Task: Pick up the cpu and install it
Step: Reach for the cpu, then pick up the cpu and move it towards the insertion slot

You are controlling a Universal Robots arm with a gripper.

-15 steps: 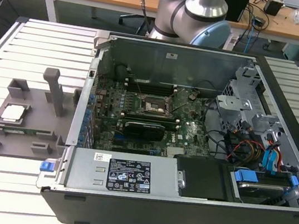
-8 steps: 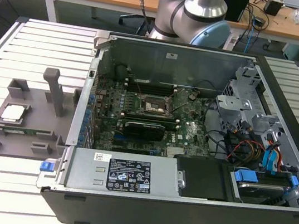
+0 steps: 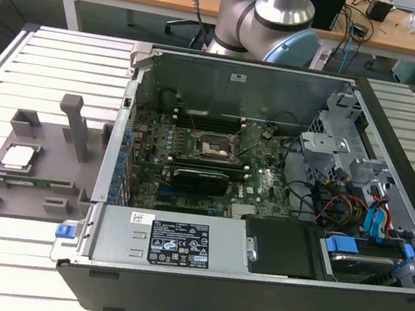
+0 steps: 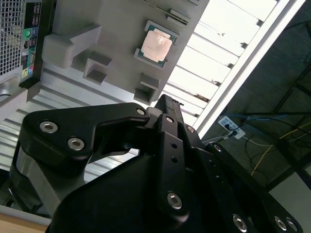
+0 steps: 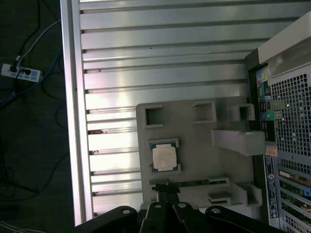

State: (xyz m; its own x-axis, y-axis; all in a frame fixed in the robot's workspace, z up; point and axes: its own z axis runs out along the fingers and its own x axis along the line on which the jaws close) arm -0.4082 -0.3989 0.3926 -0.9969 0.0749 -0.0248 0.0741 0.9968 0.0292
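Cpu [image 3: 18, 158] sits in grey fixture [image 3: 47, 141], upright post [image 3: 77, 130] and computer case [image 3: 249, 295] beside.

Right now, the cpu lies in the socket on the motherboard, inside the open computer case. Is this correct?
Not correct. The cpu lies in a recess of the grey holder, outside the open computer case, on the exterior view's left of it. The exterior view shows this, and both wrist views show the cpu on that holder too.
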